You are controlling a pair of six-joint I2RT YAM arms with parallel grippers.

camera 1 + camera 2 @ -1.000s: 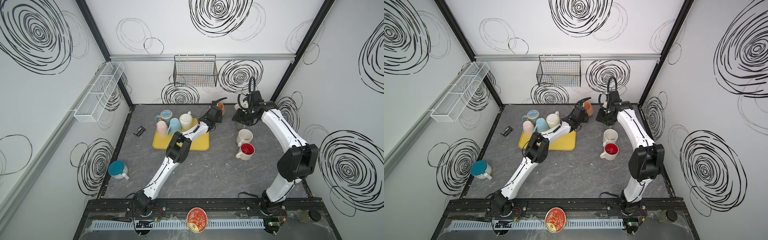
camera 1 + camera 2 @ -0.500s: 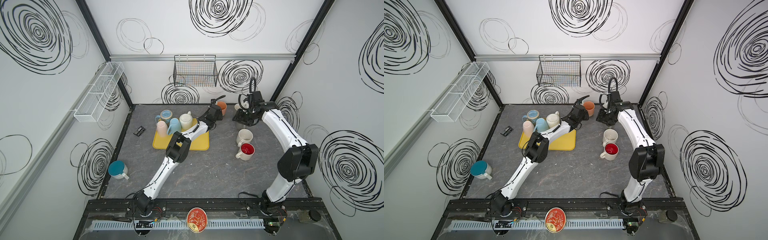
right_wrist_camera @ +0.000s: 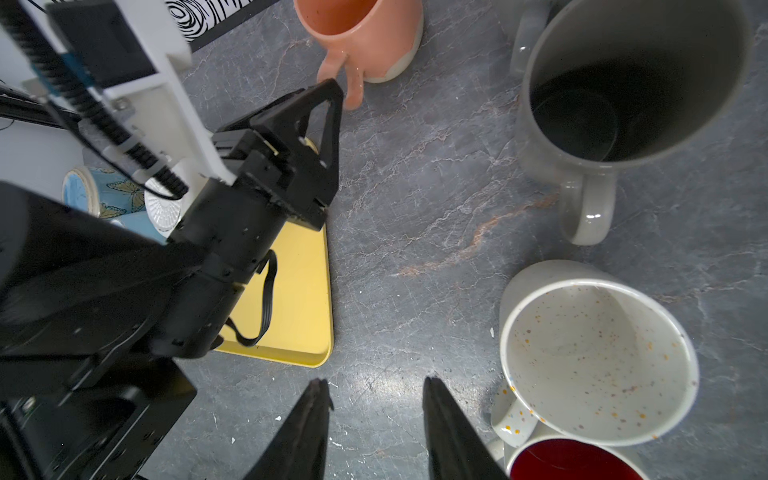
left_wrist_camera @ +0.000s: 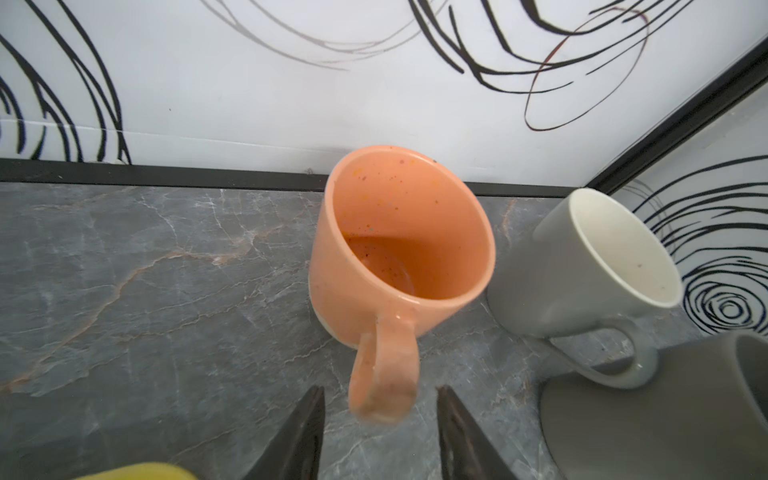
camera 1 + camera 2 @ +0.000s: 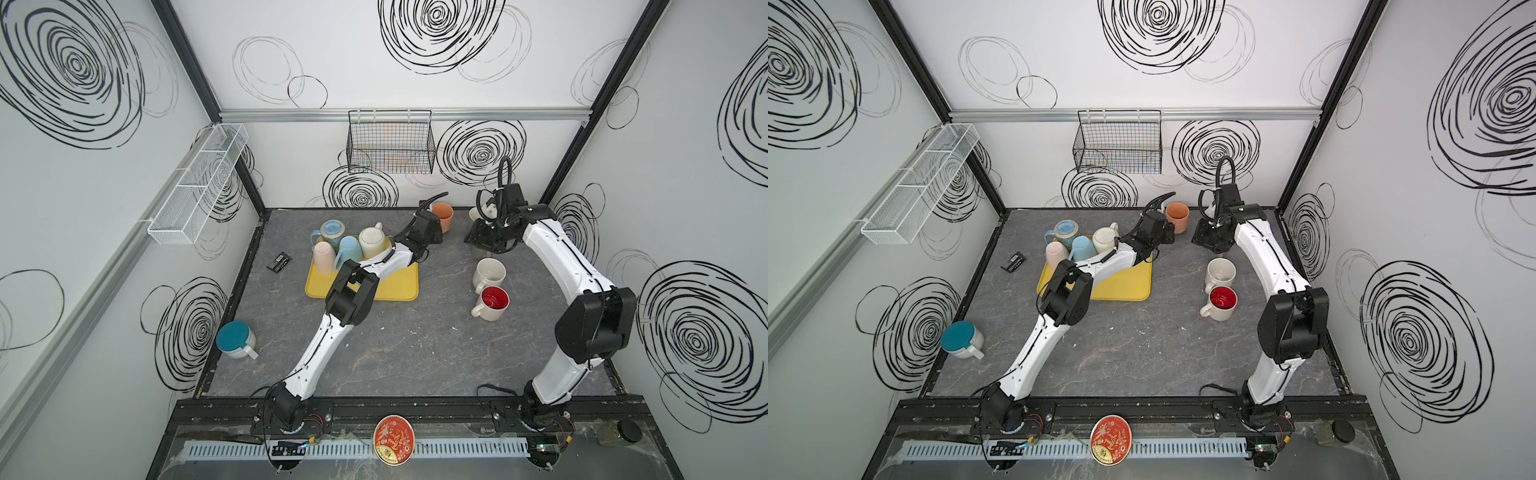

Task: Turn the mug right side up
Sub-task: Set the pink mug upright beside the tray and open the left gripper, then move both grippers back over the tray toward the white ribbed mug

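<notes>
The orange mug (image 4: 399, 249) stands right side up on the grey tabletop near the back wall, mouth up, in both top views (image 5: 442, 217) (image 5: 1177, 217). Its handle points at my left gripper (image 4: 380, 388). That gripper is open: the handle's end lies between the two fingertips, with a gap on each side. The right wrist view shows one left finger (image 3: 332, 89) just beside the handle of the orange mug (image 3: 365, 37). My right gripper (image 3: 376, 380) hangs open over bare table, nothing between its fingers, to the right of the mug (image 5: 482, 243).
A grey mug with a white inside (image 4: 590, 266) stands right beside the orange one. A dark grey mug (image 3: 631, 83), a speckled white mug (image 5: 489, 272) and a red-lined mug (image 5: 492, 301) stand on the right. A yellow tray (image 5: 395, 286) holds several mugs; a teal mug (image 5: 235, 338) sits far left.
My left gripper has opened and let go of the orange mug's handle, drawing back slightly. The mug stays standing near the back wall. The right arm has not moved.
</notes>
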